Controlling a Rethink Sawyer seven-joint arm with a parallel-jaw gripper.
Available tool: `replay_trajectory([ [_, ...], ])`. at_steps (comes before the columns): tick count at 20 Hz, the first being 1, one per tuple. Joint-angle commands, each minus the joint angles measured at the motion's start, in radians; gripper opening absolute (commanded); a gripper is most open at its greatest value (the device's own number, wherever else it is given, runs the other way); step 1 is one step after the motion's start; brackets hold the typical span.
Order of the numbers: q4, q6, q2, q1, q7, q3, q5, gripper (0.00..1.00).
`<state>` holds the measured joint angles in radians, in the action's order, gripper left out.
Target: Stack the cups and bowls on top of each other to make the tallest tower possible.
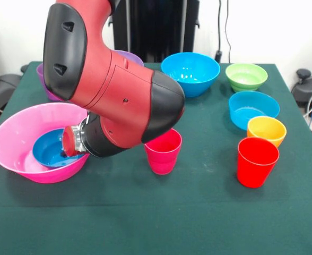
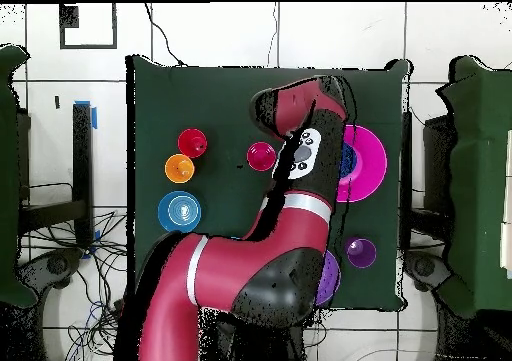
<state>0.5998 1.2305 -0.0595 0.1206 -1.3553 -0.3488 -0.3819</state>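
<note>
Item: huge pink bowl point(image 1: 18, 139), at the green desk point(image 1: 145, 212) edge, small dark blue bowl point(image 1: 47, 149) nested inside. We judge both light, glossy, slippery; take hold at the rim. The hand is at the blue bowl; the arm hides the fingers, and we cannot tell their state.
</note>
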Motion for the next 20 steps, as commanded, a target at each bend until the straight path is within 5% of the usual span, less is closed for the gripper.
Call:
replay_trajectory([
  [1,0.137,-0.094,0.036,-0.010,0.117,0.130,0.008,0.00],
  [14,0.257,-0.115,0.146,-0.005,0.037,0.232,0.102,0.00],
  [20,0.271,-0.122,0.151,-0.004,0.099,0.213,0.048,0.00],
])
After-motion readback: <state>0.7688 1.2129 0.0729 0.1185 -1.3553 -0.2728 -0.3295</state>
